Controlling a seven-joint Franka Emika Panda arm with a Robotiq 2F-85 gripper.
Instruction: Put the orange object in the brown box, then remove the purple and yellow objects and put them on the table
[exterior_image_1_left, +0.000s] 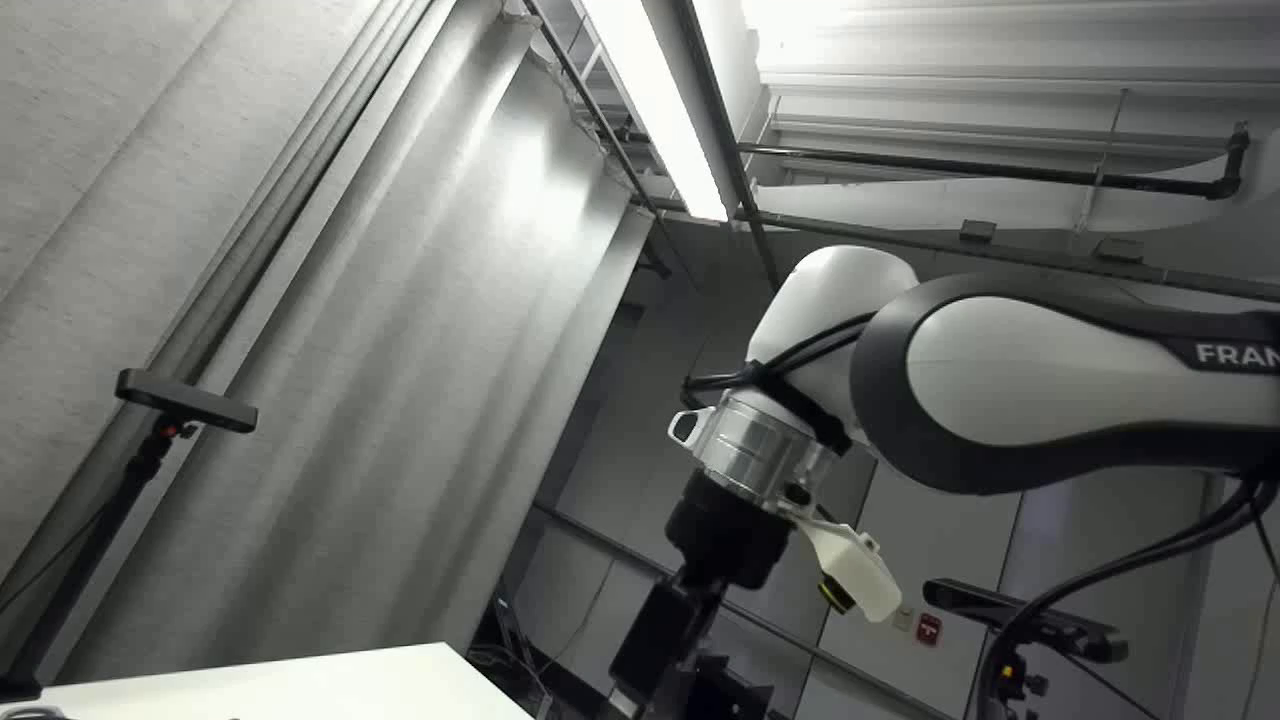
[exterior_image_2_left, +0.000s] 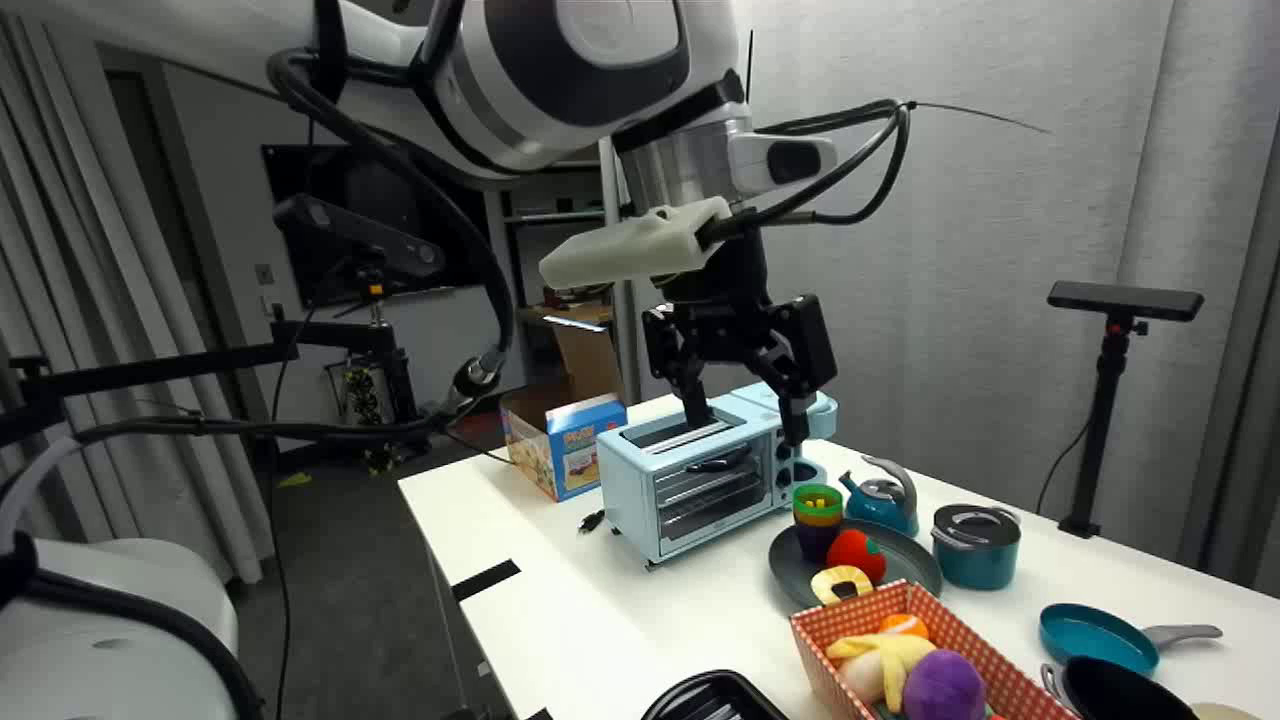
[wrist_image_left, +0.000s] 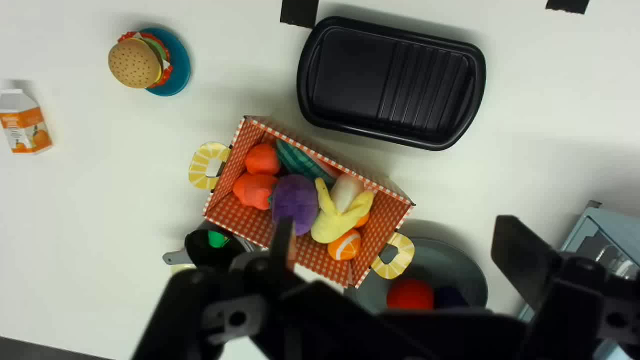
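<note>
A red-and-white checkered box (wrist_image_left: 387, 212) in the wrist view holds a round purple object (wrist_image_left: 296, 200), a yellow peeled banana (wrist_image_left: 330, 226) and an orange slice-marked ball (wrist_image_left: 345, 245). These also show in an exterior view: box (exterior_image_2_left: 818, 660), purple object (exterior_image_2_left: 943, 688), banana (exterior_image_2_left: 882, 652), orange ball (exterior_image_2_left: 904, 626). An orange-and-white carton (wrist_image_left: 26, 125) lies on the table at the wrist view's left edge. My gripper (wrist_image_left: 397, 240) is open and empty, high above the table. In an exterior view the gripper (exterior_image_2_left: 748, 420) appears in front of the toaster oven.
A light-blue toaster oven (exterior_image_2_left: 700, 480), a cardboard box with printed sides (exterior_image_2_left: 535, 450), and a grey plate (exterior_image_2_left: 920, 560) with toy food stand on the table. A black tray (wrist_image_left: 350, 75) and a toy burger (wrist_image_left: 135, 64) lie near the checkered box. Pots and pans (exterior_image_2_left: 975, 560) are beyond it.
</note>
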